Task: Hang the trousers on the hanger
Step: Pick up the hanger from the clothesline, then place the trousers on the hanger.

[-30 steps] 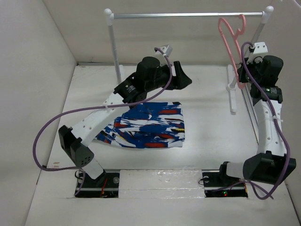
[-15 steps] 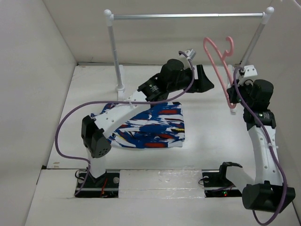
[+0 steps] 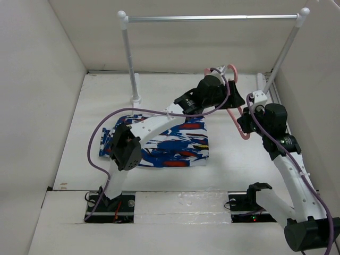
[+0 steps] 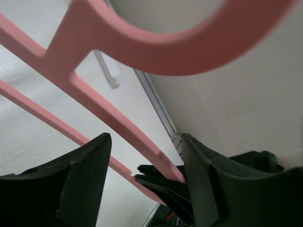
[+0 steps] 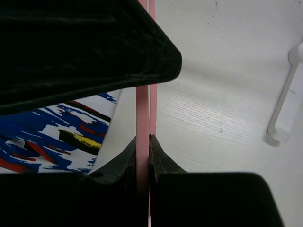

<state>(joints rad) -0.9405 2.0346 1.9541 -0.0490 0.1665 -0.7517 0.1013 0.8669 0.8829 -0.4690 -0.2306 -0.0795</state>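
Note:
The trousers (image 3: 170,141), bright blue with white, red and yellow print, lie folded on the table's middle left; a corner of the trousers (image 5: 52,127) also shows in the right wrist view. The thin pink hanger (image 3: 239,129) hangs in the air right of them, off the rail. My right gripper (image 3: 243,121) is shut on one of its thin bars (image 5: 142,118). My left gripper (image 3: 237,100) is open, with an arm of the hanger (image 4: 109,111) passing between its fingers (image 4: 85,179). The right gripper's black tips (image 4: 158,182) show just behind.
A silver rail (image 3: 212,17) on white posts (image 3: 129,58) spans the back of the table. The right post's white foot (image 5: 284,109) lies close to my right gripper. White walls close in on the left, the back and the right.
My right gripper has brought the hanger off the rail, down and leftward. My left arm has swung right from above the trousers until its open fingers straddle the hanger.

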